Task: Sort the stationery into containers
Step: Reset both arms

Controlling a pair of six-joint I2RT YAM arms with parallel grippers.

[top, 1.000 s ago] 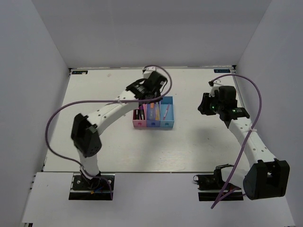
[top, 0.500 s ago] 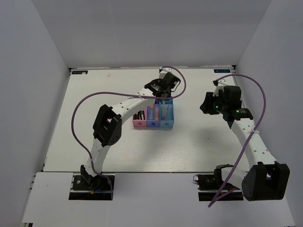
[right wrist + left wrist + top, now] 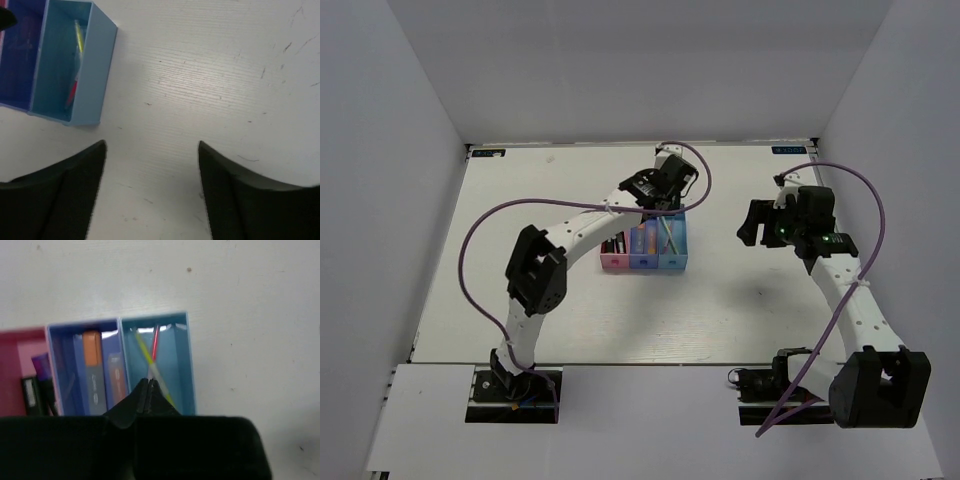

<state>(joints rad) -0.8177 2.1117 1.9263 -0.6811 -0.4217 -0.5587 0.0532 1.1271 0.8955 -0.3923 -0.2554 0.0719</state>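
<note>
Three joined containers stand mid-table: pink (image 3: 612, 262), blue (image 3: 642, 262) and teal (image 3: 673, 262). A thin pale-yellow pen (image 3: 144, 349) and a thin red-pink pen (image 3: 155, 342) cross inside the teal bin (image 3: 189, 365). Orange markers (image 3: 92, 347) stand in the blue bin (image 3: 82, 323). The pink bin (image 3: 22, 340) holds a purple marker (image 3: 42, 366) and a black one (image 3: 31, 392). My left gripper (image 3: 148, 381) hangs shut just above the yellow pen, with nothing seen between its tips. My right gripper (image 3: 151, 143) is open over bare table, right of the teal bin (image 3: 93, 75).
The white table (image 3: 750, 300) is walled by grey panels on three sides. The left arm (image 3: 575, 228) arcs over the table to the bins, and its purple cable (image 3: 485, 225) loops to the left. The right arm (image 3: 840, 280) stands along the right edge.
My left gripper moved right from the pink and blue bins to over the teal bin, where the yellow pen now lies. My right gripper's fingers spread wider.
</note>
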